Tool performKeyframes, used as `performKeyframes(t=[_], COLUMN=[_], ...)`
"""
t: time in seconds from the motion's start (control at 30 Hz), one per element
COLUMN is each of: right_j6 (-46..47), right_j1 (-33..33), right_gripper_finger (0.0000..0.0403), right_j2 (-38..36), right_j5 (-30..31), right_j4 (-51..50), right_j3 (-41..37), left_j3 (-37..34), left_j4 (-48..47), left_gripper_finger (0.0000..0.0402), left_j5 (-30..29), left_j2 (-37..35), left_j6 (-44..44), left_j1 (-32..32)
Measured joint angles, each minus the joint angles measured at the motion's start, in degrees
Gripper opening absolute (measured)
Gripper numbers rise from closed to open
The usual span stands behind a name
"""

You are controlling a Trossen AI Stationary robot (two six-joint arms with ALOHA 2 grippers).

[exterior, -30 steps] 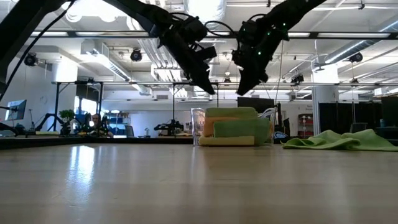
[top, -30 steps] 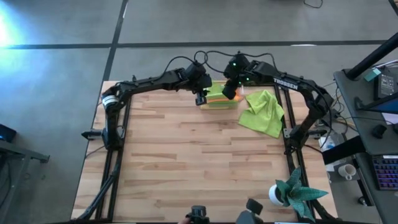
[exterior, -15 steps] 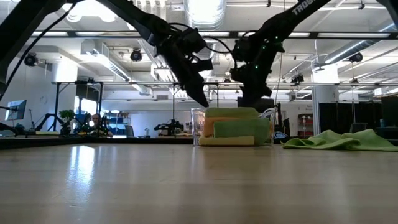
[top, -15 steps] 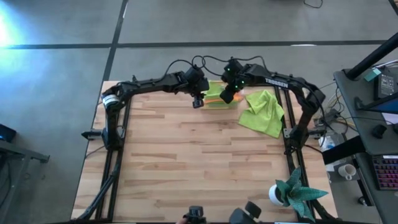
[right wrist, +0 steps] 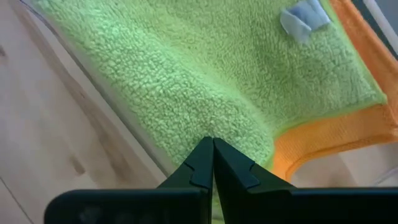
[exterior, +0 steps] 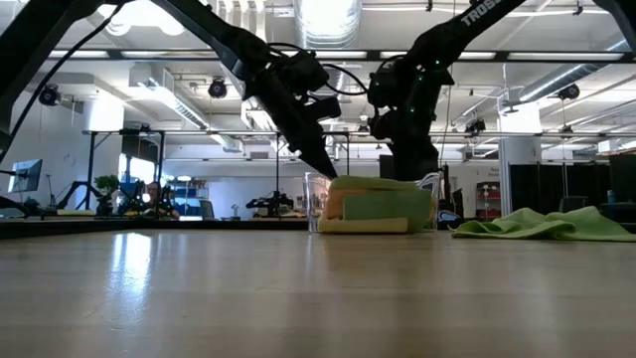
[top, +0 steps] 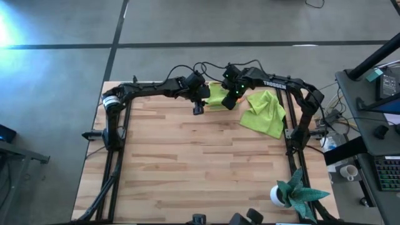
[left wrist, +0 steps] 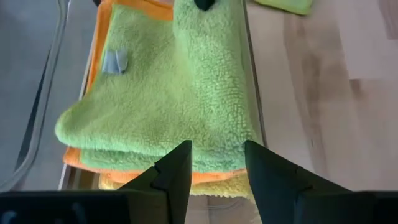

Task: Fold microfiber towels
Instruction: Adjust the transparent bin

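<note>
Folded stack: a lime green towel is lying on top, with an orange towel and a yellow towel under it, all sitting inside the clear plastic bin at the table's far edge.
Right gripper: it is reaching down at the stack's top green layer; its fingers are pressed tight together, and whether any cloth is caught between them cannot be told.
Left gripper: it is hovering just beside the bin, fingers parted, grasping nothing, pointing at the stack's near edge.
Loose green towel: it is lying crumpled on the wooden table, just beside the right gripper, away from the left arm.
Plant: it is standing well apart from both grippers, at the near corner.
</note>
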Motion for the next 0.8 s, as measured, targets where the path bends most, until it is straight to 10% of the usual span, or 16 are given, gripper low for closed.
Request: performKeyframes(t=[0.8], right_j6=[4.0], right_j1=[1.5], right_gripper_finger=[0.0009], right_j2=[-19.0], right_j5=[3.3], right_j4=[-2.2], right_j3=[0.6], left_j3=[0.0], left_j4=[-3.2], left_gripper_finger=[0.0134], left_j5=[-7.3], left_j2=[-2.1], left_j6=[-0.1], left_j1=[4.7])
